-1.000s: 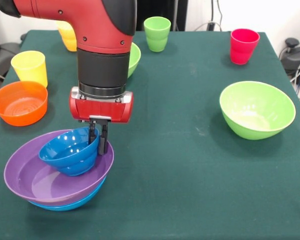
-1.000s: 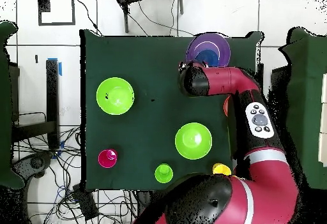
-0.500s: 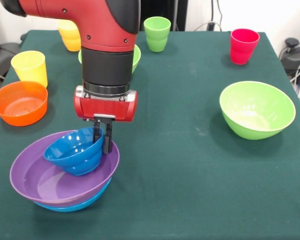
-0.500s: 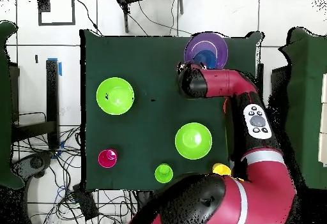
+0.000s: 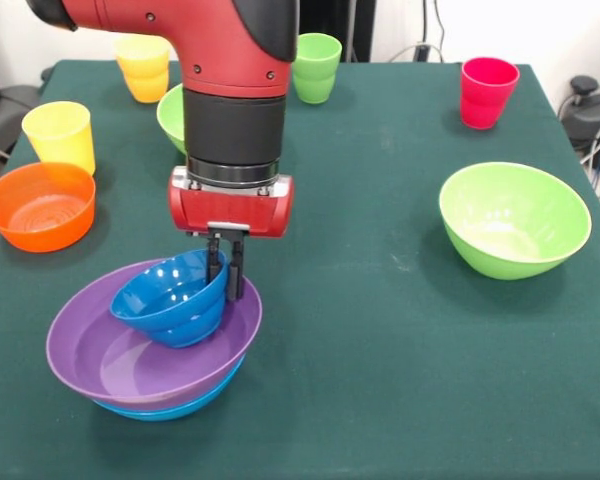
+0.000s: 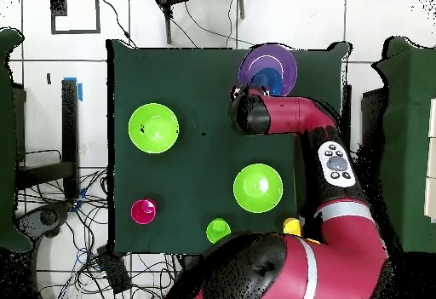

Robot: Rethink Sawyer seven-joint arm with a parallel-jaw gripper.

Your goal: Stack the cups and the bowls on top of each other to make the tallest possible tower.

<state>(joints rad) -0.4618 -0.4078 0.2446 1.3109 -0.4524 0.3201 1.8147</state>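
Front: we have the gripper [image 5: 226,283] pinching the rim of the small blue bowl [image 5: 170,297]; bowl hangs tilted inside the purple bowl [image 5: 100,365], which nests in the large blue bowl [image 5: 165,408]; orange bowl [image 5: 38,205] beyond it sits empty. Overhead: arm [image 6: 294,118] covers the grip; purple bowl [image 6: 285,64] near table edge.

Open green cloth spans the table's middle [image 5: 380,300], between the purple bowl [image 5: 150,350] and a green bowl [image 5: 515,220]. The orange bowl [image 5: 40,205] and yellow cup [image 5: 58,135] crowd one side.
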